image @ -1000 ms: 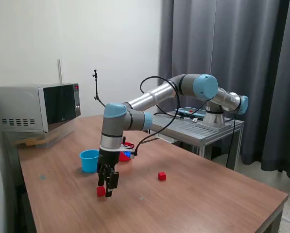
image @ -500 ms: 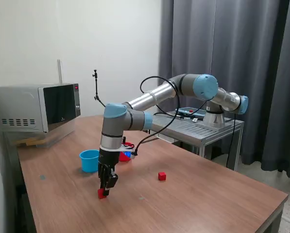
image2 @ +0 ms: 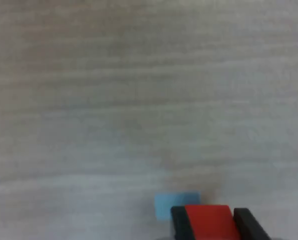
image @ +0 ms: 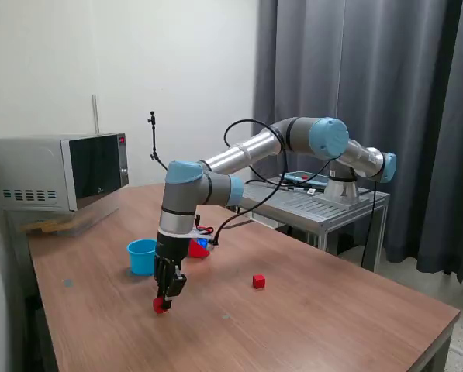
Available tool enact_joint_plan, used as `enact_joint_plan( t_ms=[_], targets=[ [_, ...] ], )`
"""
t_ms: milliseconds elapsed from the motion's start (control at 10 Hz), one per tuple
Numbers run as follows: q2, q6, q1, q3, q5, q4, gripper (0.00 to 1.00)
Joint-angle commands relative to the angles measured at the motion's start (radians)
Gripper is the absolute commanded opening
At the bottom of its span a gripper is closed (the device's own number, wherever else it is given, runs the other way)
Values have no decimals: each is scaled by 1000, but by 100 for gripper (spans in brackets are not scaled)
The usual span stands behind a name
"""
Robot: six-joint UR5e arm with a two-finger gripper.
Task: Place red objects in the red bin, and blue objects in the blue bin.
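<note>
The gripper (image: 162, 301) is clenched on a red cube (image2: 211, 222), just above the table (image: 309, 325). A second red cube (image: 257, 281) lies mid-table; the light blue cup (image: 142, 256) stands nearer the microwave-side edge.

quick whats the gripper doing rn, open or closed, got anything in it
Gripper: closed on a red cube, which sits clamped between the two black fingers in the wrist view, low over the table.

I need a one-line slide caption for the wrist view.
Gripper shut on a red cube above the wooden table.
</note>
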Motion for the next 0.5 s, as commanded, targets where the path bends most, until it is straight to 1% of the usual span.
enact_joint_plan(
  t_ms=[0,100,200,300,400],
  targets=[
    [-39,1,0,-4,-17,-8,0],
    [-91,2,2,25,-35,-7,0],
    [-141,10,0,76,-53,-7,0],
    [-190,13,0,156,-93,-1,0],
    [-232,27,-2,231,-118,2,0]
  ],
)
